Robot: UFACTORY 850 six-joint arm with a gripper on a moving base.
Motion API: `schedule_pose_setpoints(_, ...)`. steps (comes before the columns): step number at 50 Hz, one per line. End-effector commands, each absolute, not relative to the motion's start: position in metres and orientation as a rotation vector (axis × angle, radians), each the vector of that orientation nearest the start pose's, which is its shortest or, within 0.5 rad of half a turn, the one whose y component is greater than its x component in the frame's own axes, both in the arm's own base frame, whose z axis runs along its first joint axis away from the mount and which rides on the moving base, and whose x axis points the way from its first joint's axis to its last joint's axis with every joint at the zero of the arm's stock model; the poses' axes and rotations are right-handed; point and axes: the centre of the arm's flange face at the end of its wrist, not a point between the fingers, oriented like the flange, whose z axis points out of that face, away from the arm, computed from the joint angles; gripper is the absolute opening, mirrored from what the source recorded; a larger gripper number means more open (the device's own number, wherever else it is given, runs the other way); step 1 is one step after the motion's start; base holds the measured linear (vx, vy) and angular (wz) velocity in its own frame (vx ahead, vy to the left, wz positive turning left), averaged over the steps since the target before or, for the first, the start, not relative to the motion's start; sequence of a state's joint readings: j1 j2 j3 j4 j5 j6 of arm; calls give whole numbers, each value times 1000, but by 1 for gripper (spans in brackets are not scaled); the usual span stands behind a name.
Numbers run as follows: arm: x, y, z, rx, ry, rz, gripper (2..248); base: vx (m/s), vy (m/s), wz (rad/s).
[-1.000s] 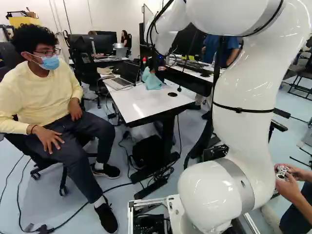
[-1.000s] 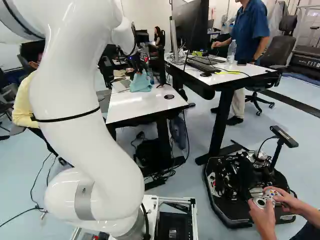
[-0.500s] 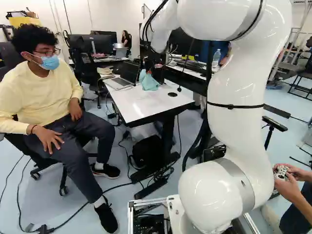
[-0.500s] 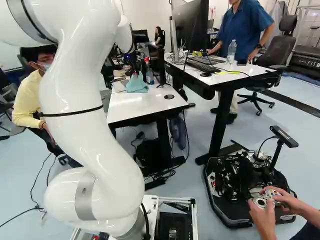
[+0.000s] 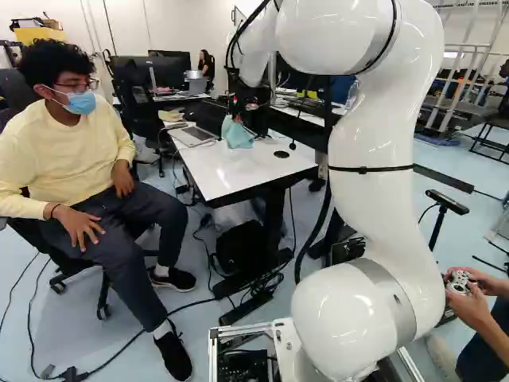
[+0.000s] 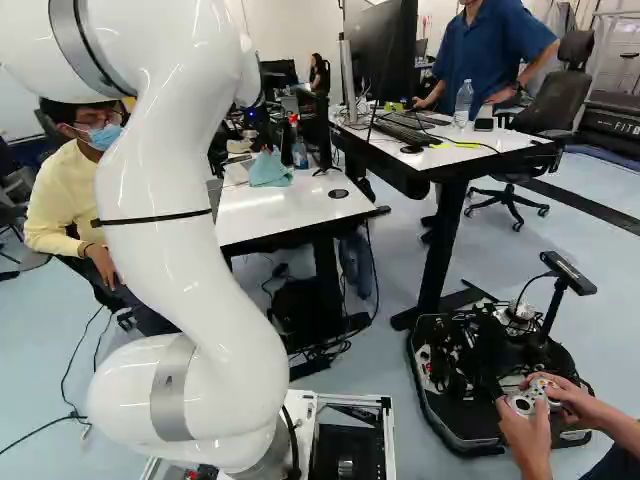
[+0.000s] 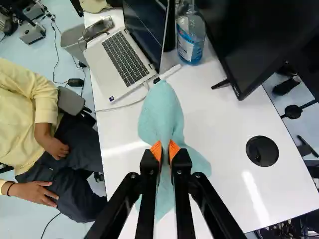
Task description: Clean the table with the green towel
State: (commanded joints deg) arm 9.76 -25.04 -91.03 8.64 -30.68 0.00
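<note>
Towel (image 7: pixel 160 112): pale green cloth, at the far part of the white counter (image 7: pixel 219 134); whether its edges touch the top, I cannot tell.
Handling: likely light, limp and hard to break; it should fold under a push and trail when drawn.
Hand (image 7: pixel 165 148): gripping the towel, orange pads (image 7: pixel 156 150) pinching a gathered fold from both sides.
Best hold: that bunched middle looks right, leaving loose cloth to wipe with; a corner would probably drag thinly.
Laptop (image 7: pixel 125 62): open, beside the towel; its cord (image 7: pixel 122 105) could snag the cloth.
Bottle (image 7: pixel 190 40): upright beyond the towel, near the screen (image 7: pixel 254 40); a wide sweep might tip it.
</note>
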Motion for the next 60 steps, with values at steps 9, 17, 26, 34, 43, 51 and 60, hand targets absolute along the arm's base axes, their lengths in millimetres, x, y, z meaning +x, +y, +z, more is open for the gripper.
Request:
schedule_pose_setpoints(9, 660, 131, 608, -2835, -114, -888, 44, 0, 0, 0)
schedule_pose_setpoints(17, 661, 140, 607, -2829, -133, -888, 44, 0, 0, 0)
schedule_pose_setpoints(26, 661, 149, 607, -2825, -149, -888, 44, 0, 0, 0)
schedule_pose_setpoints(34, 661, 151, 607, -2823, -154, -888, 44, 0, 0, 0)
schedule_pose_setpoints(43, 662, 151, 606, -2824, -154, -886, 44, 0, 0, 0)
schedule_pose_setpoints(51, 664, 151, 598, -2831, -153, -870, 44, 0, 0, 0)
schedule_pose_setpoints(60, 667, 152, 587, -2840, -153, -849, 44, 0, 0, 0)
